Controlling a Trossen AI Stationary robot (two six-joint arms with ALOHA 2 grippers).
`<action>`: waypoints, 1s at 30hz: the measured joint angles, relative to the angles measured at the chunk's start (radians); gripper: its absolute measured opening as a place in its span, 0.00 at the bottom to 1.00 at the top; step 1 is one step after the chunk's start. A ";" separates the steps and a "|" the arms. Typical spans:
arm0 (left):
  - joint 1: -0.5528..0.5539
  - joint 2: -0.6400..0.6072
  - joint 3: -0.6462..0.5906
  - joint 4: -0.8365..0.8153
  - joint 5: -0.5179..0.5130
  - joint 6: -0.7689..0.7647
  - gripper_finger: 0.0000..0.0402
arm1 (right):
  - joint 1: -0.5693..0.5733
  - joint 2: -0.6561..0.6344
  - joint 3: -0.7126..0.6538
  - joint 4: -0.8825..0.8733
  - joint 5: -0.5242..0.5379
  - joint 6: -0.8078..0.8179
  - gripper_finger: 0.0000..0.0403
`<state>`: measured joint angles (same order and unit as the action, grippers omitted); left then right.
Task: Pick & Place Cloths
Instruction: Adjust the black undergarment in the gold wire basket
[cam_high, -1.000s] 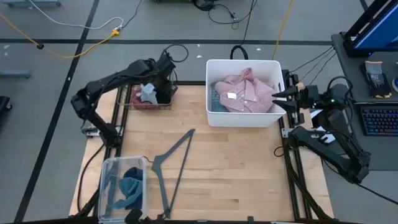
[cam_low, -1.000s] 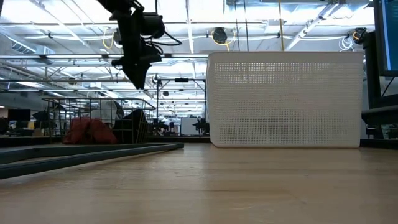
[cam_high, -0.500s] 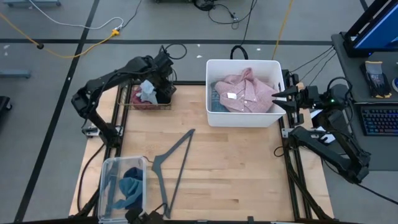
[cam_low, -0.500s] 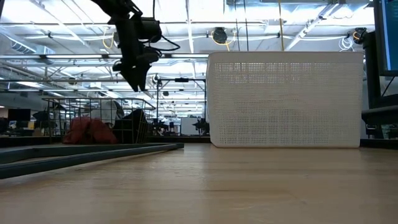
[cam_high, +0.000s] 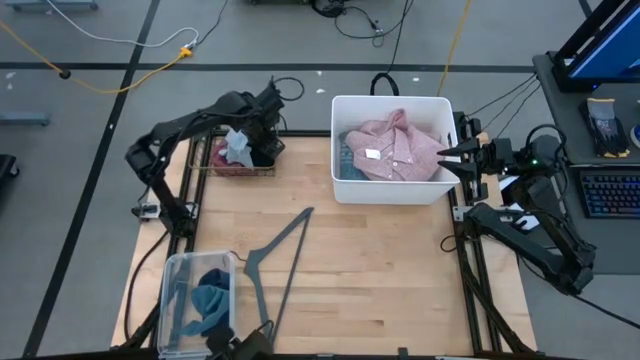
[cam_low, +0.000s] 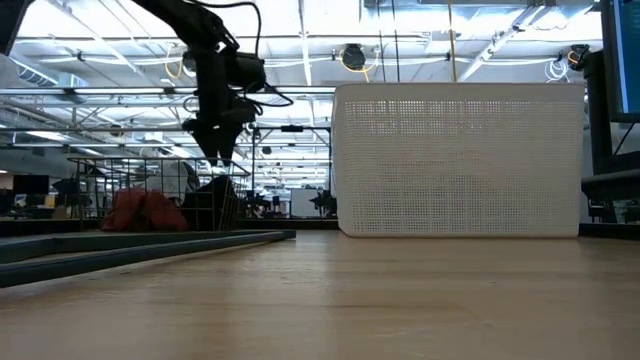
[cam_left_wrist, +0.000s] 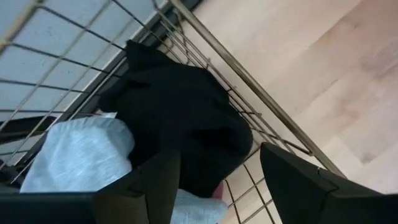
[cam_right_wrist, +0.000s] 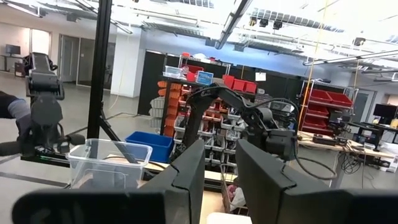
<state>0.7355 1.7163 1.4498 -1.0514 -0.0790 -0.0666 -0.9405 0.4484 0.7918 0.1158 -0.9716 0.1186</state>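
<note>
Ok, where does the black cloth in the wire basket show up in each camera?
High view: black cloth at the wire basket's right end.
Low view: dark lump in the basket.
Left wrist view: centre, under the left hand.
Right wrist view: not seen.
Shared landmark: the wire basket.

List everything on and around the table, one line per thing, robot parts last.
White perforated plastic bin: one, white, table's far right.
Pink checked shirt: one, pink, heaped in the white bin.
Dark wire basket: one, dark, table's far left.
Pale grey-blue cloth: one, pale, in the wire basket.
Black cloth: one, black, in the wire basket.
Clear plastic tub: one, clear, near left corner.
Teal and navy cloths: teal, navy, in the tub.
Grey clothes hanger: one, grey, flat mid-table.
Left pincer: open, above the wire basket.
Right pincer: at the bin's right edge.
</note>
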 joint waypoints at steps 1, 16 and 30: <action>0.000 0.007 0.000 0.000 0.001 0.009 0.55 | 0.000 0.000 0.000 0.000 0.000 0.002 0.21; 0.006 0.046 0.000 -0.031 -0.026 0.044 0.52 | 0.000 0.000 0.000 0.000 0.007 0.004 0.21; -0.024 0.046 0.000 -0.042 -0.045 -0.146 0.51 | 0.000 0.000 0.000 0.000 0.032 -0.001 0.21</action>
<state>0.7113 1.7618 1.4498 -1.0931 -0.1238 -0.2123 -0.9406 0.4480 0.7918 0.1162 -0.9398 0.1177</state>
